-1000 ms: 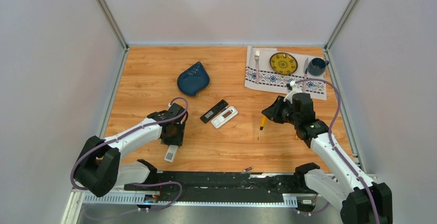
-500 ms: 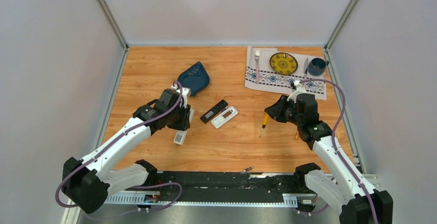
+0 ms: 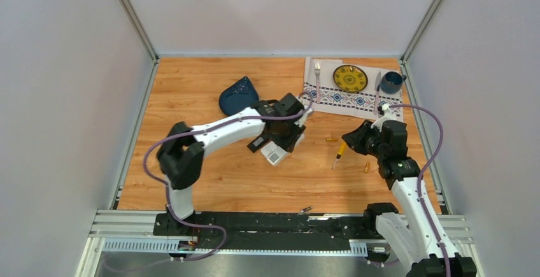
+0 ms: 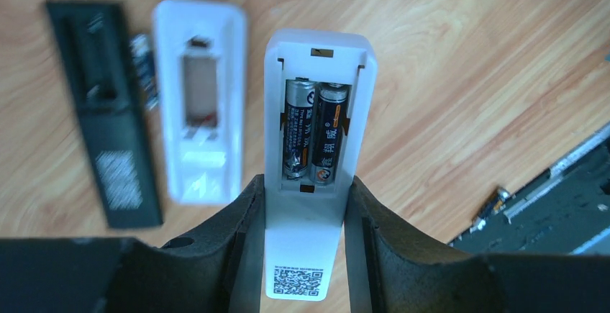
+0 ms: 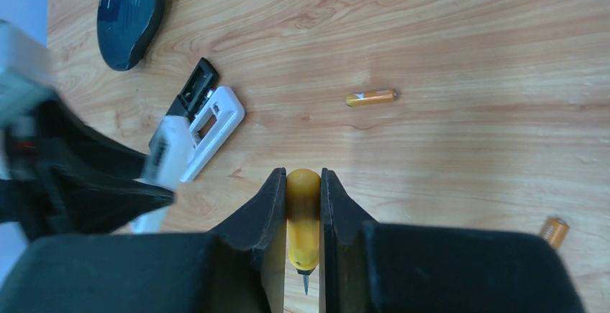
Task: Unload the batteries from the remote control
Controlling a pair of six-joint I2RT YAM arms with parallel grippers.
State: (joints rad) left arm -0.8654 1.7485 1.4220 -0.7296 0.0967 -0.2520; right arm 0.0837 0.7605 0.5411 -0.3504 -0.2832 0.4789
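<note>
Two dark batteries (image 4: pixel 327 133) sat side by side in the open bay of the white remote (image 4: pixel 316 61), centre frame, just above the left fingers (image 4: pixel 236 230) clamping its lower end. An orange battery (image 5: pixel 370 98) lay loose on the bench (image 5: pixel 467 39). The right fingers (image 5: pixel 267 209) gripped the screwdriver (image 5: pixel 303 219).

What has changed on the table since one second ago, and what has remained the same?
The left hand, shut on a white remote holding two batteries, carried it right, to beside the empty white remote. The right hand, gripping the screwdriver, shifted slightly right. The blue dish and cloth stayed.
</note>
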